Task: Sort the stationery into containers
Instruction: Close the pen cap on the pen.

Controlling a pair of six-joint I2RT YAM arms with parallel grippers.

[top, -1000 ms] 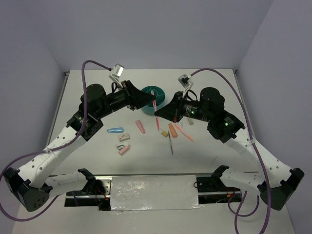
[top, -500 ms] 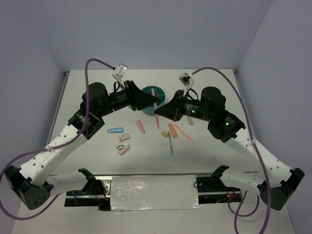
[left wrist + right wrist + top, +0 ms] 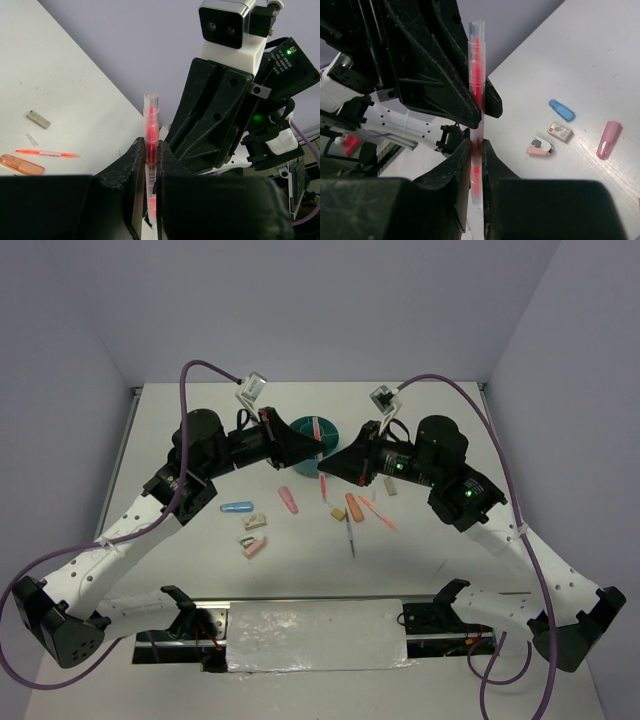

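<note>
Near the round teal plastic tub (image 3: pixel 300 426) at upper centre of the top view, the left gripper (image 3: pixel 148 155) and right gripper (image 3: pixel 476 150) both clench one thin pink clear-capped pen (image 3: pixel 150 127).

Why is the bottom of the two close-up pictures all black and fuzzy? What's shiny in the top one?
Left wrist view: the left gripper is so near the lens that it blurs dark, while the red pen it pinches looks sharp. Right wrist view: same for the right gripper. Top external view: the silvery sheet at the bottom edge glares.
</note>
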